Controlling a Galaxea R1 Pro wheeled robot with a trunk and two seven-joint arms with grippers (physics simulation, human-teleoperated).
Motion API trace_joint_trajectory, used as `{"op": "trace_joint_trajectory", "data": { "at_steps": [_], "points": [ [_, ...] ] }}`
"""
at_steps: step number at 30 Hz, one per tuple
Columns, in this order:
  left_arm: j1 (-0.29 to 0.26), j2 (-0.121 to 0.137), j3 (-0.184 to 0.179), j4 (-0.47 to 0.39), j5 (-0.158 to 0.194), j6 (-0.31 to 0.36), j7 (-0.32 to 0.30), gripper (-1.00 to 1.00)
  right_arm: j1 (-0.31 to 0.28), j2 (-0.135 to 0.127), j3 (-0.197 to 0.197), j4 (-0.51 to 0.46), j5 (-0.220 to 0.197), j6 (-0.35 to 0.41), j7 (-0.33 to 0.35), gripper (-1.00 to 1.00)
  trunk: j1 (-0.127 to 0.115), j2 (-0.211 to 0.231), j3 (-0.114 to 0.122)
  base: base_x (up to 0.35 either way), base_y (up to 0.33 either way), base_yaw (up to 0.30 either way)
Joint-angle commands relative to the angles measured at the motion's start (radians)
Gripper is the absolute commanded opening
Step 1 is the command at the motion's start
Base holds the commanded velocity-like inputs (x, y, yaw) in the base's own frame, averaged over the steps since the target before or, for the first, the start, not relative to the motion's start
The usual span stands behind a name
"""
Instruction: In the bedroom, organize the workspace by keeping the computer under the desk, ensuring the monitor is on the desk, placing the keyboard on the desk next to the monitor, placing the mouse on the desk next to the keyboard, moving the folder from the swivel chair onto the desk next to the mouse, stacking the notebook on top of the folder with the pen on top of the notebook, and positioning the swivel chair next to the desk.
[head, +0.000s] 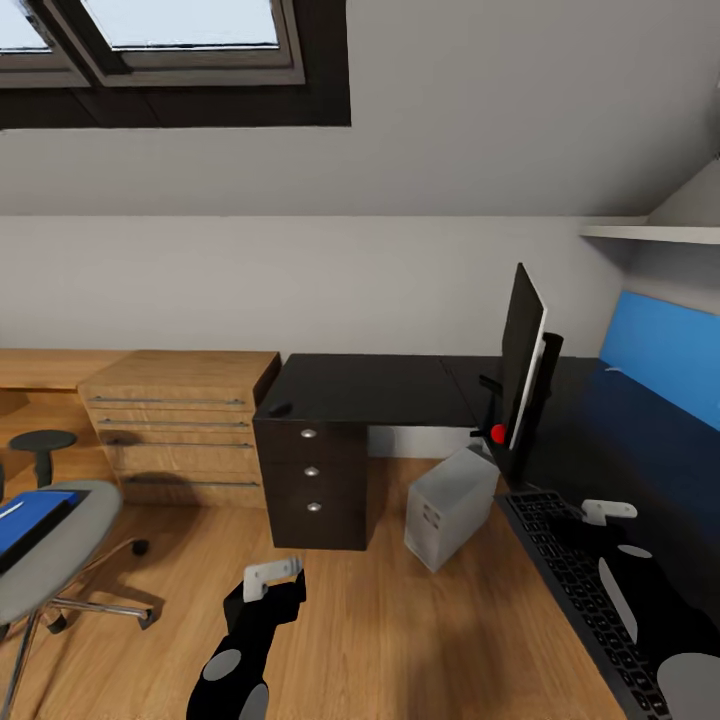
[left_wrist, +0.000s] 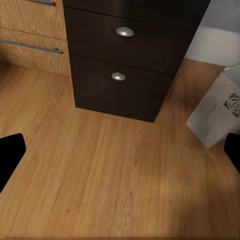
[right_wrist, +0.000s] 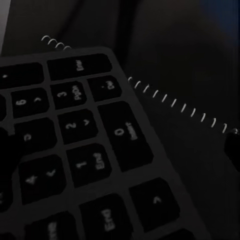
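1. Left gripper (head: 272, 577) hangs low over the bare wood floor (head: 380, 640) in front of the dark drawer unit (head: 312, 480); in its wrist view the two black fingertips (left_wrist: 10, 155) sit at opposite edges, wide apart, with nothing between them.
2. Right gripper (head: 607, 512) hovers over the far end of the keyboard (head: 585, 590), which lies on the glossy black desk (head: 370, 385); whether its jaws are apart or together cannot be told.
3. Right wrist view shows the keyboard's number pad (right_wrist: 85, 150) close up, with a row of small white coil loops (right_wrist: 175, 102) just beyond its edge on the dark desktop.
4. Monitor (head: 522, 365) stands upright on the desk, seen edge-on, a red dot (head: 498, 433) at its lower corner.
5. Computer (head: 450, 505), a pale grey tower, stands on the floor beside the desk, tilted in view.
6. Swivel chair (head: 50, 550) is well apart from the desk, with the blue folder (head: 30, 515) lying on its seat.
7. Light oak drawers (head: 175, 425) stand against the wall beside the drawer unit.
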Motion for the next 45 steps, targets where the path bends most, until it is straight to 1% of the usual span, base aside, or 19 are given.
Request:
{"op": "trace_joint_trajectory", "data": {
  "at_steps": [1,12,30,42,45],
  "points": [
    [-0.001,0.000,-0.001,-0.002,0.009,0.002,0.008,1.00,0.000,0.000,-0.003,0.015,0.005,0.006,0.006,1.00,0.000,0.000,-0.001,-0.096,0.000,0.000],
    [-0.001,0.000,-0.001,-0.001,0.008,0.002,0.008,1.00,0.000,-0.001,-0.003,0.015,0.005,0.006,0.006,1.00,0.000,0.000,-0.001,-0.032,0.000,0.000],
    [-0.001,0.000,-0.001,-0.001,0.008,0.003,0.008,1.00,0.000,-0.001,-0.004,0.015,0.005,0.006,0.006,1.00,0.000,0.000,-0.001,-0.264,-0.089,0.000],
    [-0.001,0.000,-0.001,0.000,0.009,0.003,0.008,1.00,0.000,-0.001,-0.005,0.015,0.004,0.006,0.007,1.00,0.000,0.000,-0.001,-0.038,-0.002,0.000],
    [-0.001,0.000,-0.001,0.000,0.009,0.003,0.008,1.00,0.000,-0.001,-0.005,0.015,0.004,0.006,0.007,1.00,0.000,0.000,-0.001,-0.252,0.000,0.000]
  ]
}}
